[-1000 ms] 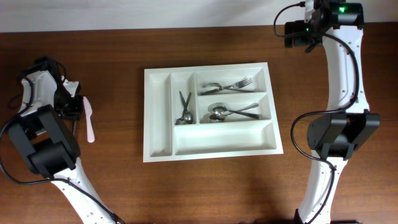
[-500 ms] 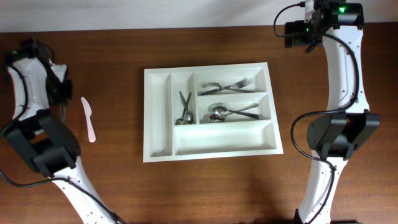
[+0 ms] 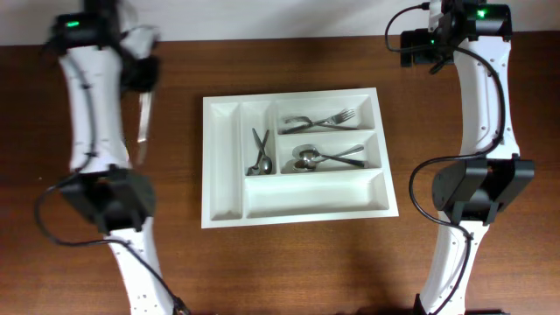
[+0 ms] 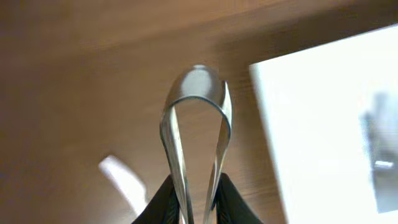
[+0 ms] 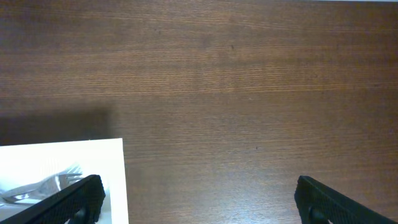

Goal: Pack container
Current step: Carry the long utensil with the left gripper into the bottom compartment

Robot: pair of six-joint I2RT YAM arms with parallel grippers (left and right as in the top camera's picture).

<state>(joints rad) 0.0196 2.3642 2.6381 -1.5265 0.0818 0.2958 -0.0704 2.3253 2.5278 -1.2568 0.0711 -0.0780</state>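
Observation:
The container (image 3: 223, 157) is a white compartment tray at mid-table, holding small tongs (image 3: 259, 153), forks (image 3: 320, 122) and spoons (image 3: 320, 157). My left gripper (image 3: 140, 77) hangs over the table to the tray's left, shut on metal tongs (image 3: 143, 122). In the left wrist view the tongs (image 4: 196, 106) stick out from between the jaws (image 4: 194, 200), loop end forward, with the container's edge (image 4: 329, 118) on the right. My right gripper (image 5: 202, 196) stands wide open over bare wood near the tray's far right corner (image 5: 62, 155).
A pale plastic knife (image 4: 124, 180) lies on the wood below and left of the held tongs; the left arm hides it in the overhead view. The right arm's base (image 3: 477, 188) stands right of the tray.
My left arm has swung from the table's left edge up and rightward toward the tray, carrying the tongs. The knife stays on the wood. The right arm has not moved.

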